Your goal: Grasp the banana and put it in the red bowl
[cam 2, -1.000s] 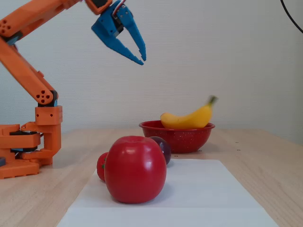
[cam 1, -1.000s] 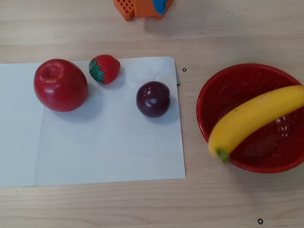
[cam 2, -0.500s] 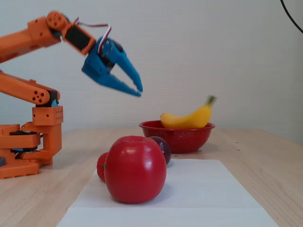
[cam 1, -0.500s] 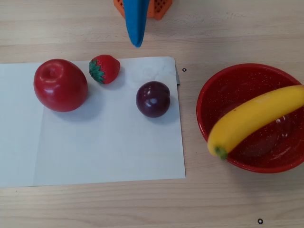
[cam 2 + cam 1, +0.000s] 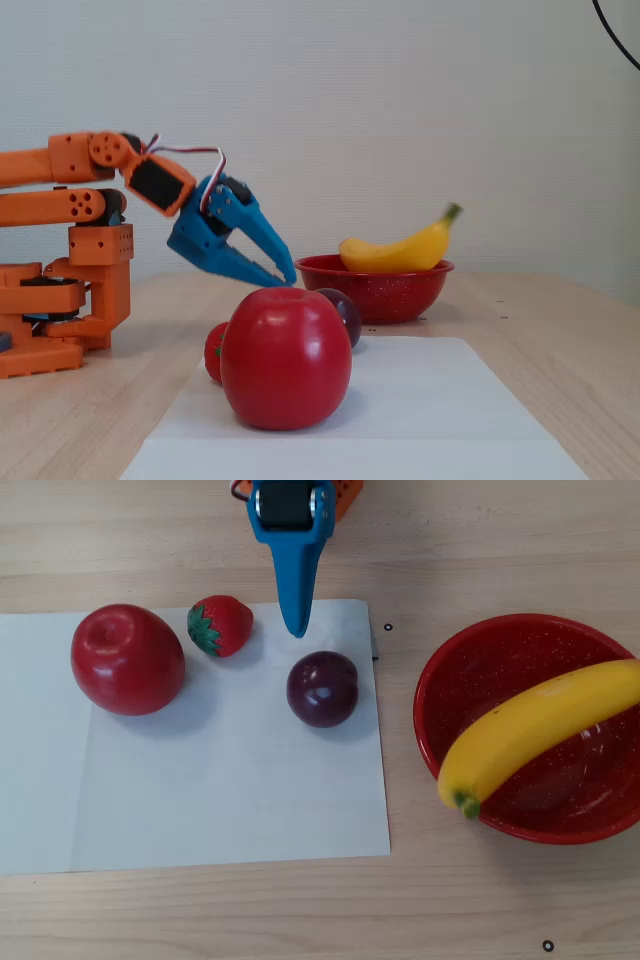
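Orange links fold back on themselves in the fixed view, and we see the blue gripper (image 5: 282, 274) angled down toward the table, its two fingers parted a little and holding nothing. From overhead we see the gripper (image 5: 297, 628) hanging above the white paper (image 5: 230, 800), between the strawberry (image 5: 221, 625) and the plum (image 5: 322, 688). We find the banana (image 5: 540, 735), glossy yellow with a green stem end, lying across the red bowl (image 5: 500, 650), its stem poking past the rim, well apart from the gripper
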You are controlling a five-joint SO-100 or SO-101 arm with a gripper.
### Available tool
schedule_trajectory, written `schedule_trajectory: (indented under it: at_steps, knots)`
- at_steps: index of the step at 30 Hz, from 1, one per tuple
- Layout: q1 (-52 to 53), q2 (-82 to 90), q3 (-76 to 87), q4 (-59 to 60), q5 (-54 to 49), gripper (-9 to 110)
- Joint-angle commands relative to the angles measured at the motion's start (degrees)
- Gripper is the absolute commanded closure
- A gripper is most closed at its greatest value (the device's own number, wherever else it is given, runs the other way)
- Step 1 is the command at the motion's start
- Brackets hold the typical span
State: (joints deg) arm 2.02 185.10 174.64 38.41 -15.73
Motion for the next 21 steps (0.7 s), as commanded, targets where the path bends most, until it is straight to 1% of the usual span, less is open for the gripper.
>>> schedule_trajectory:
  at_steps: [1, 6, 11, 15, 21]
  knots:
    - [0.26, 2.81, -0.35, -5.1, 1.49, 101]
    - [-0.44, 3.69, 5.27, -8.7, 2.72, 101]
    - [-0.53, 3.69, 5.27, 1.05, 4.48, 101]
    - [-0.62, 3.69, 5.27, 8.61, 8.17, 101]
    - [-0.88, 3.69, 5.27, 13.36, 5.54, 101]
